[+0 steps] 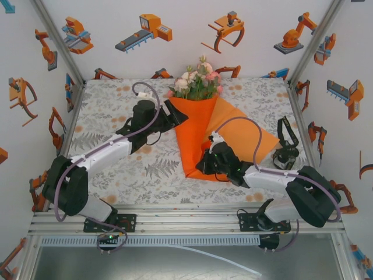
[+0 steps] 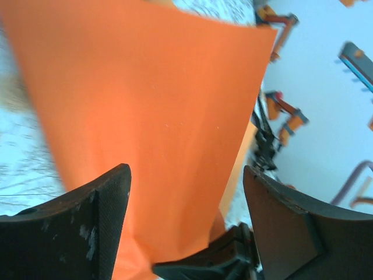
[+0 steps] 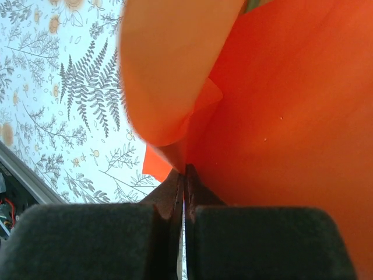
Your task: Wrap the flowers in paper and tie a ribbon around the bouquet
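With right gripper jaws clamped, seemingly on the lower edge of the paper rolled round the flowers on the bench, and left gripper jaws spread above it, liable to spring unrolled or tear under any careless tug.

Left end effector spread wide, right end effector seemingly pinched closed

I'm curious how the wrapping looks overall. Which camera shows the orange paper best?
Top external: the whole paper shows, folded around the flowers. Left wrist gives a blurred flat stretch of it beyond open jaws. Right wrist gives close-up folds pinched by shut jaws.
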Motion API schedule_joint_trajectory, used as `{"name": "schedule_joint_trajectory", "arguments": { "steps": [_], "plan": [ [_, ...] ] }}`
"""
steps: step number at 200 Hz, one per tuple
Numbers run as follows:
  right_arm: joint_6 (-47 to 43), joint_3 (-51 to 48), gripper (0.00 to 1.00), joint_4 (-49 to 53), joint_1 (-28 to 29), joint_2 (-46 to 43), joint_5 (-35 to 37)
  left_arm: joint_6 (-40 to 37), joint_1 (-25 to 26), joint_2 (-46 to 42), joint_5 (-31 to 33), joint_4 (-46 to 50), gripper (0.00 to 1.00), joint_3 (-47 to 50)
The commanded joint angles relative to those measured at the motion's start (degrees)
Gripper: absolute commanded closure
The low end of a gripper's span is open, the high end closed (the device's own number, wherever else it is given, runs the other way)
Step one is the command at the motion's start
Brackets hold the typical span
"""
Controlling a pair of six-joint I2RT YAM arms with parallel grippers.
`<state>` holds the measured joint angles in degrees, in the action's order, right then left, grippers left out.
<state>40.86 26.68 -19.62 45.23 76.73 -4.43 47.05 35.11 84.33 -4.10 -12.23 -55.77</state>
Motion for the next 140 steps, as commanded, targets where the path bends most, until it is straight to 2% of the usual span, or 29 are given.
{"name": "schedule_joint_trajectory", "arguments": {
  "steps": [1, 18, 27, 60, 83, 114, 140],
  "plan": [
    [2.71, -1.42, 0.93, -2.33, 0.11, 0.44, 1.10, -8.13, -0.57, 1.84, 9.06, 7.10, 0.29, 0.79],
    [3.13, -2.02, 0.68, -1.80, 0.11, -0.36, 1.09, -9.53, -1.21, 5.65, 8.61, 7.17, 0.35, -0.58],
    [3.08, -2.07, 0.62, -0.87, 0.12, -1.43, 1.30, -10.02, -1.19, 8.27, 6.87, 6.93, 0.39, -1.72],
    [2.17, -1.61, 0.61, 4.80, 0.12, -7.08, 4.49, -8.95, -1.10, 17.95, 3.52, 5.73, 0.52, -6.04],
    [0.39, 0.05, 0.56, 12.41, 0.16, -12.74, 5.92, -7.80, -0.95, 22.66, 0.22, 3.40, 0.61, -7.94],
    [-2.27, 1.41, 0.56, 17.81, 0.80, -22.61, 5.35, -6.60, -0.46, 24.73, -2.41, 0.45, 0.63, -8.43],
    [-5.11, 4.15, 0.57, 15.77, 2.95, -22.41, 0.39, -5.50, -0.14, 24.58, -3.66, -1.50, 0.63, -8.23]
  ]
}}
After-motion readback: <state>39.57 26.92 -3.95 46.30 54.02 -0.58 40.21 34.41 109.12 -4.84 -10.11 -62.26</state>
